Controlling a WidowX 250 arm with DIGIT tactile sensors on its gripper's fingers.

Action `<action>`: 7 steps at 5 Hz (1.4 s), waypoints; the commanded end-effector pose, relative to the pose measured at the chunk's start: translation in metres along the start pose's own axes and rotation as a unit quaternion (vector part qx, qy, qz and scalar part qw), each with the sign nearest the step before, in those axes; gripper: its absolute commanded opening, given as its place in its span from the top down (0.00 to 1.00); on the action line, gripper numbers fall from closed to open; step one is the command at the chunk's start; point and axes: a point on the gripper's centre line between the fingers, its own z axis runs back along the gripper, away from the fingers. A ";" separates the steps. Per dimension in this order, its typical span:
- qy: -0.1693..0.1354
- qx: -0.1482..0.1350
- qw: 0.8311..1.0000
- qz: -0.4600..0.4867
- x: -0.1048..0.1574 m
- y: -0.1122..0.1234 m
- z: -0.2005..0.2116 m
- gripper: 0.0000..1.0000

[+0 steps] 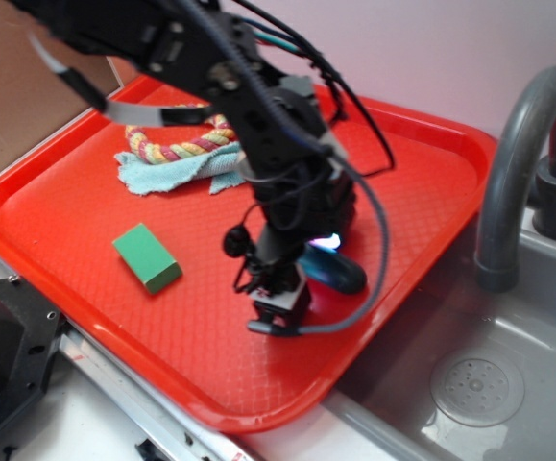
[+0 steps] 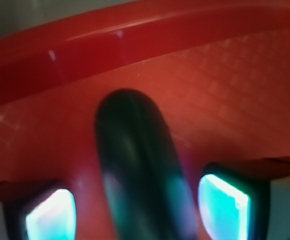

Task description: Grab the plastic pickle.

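Note:
The plastic pickle (image 1: 343, 273) is a dark teal oblong lying on the red tray (image 1: 57, 216), right of its middle. My gripper (image 1: 324, 252) is lowered over it from above, and the arm hides part of it. In the wrist view the plastic pickle (image 2: 137, 165) runs lengthwise between the two glowing cyan pads (image 2: 222, 205), with red tray showing on both sides of it. The gripper (image 2: 137, 207) is open and straddles the pickle without touching it. The tray's rim (image 2: 134, 35) lies just beyond the pickle's far end.
A light green block (image 1: 147, 256) lies on the tray's left half. A twisted rope toy (image 1: 177, 146) rests on a pale blue cloth (image 1: 162, 171) at the back. A grey sink (image 1: 508, 384) with a curved faucet (image 1: 508, 173) is to the right of the tray.

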 end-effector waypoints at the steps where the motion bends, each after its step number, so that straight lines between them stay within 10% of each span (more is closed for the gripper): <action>1: 0.000 0.011 1.000 0.001 0.007 -0.011 -0.005 1.00; 4: 0.023 -0.005 0.957 0.289 -0.045 0.028 0.097 1.00; 7: 0.026 -0.044 0.780 0.624 -0.133 0.033 0.169 1.00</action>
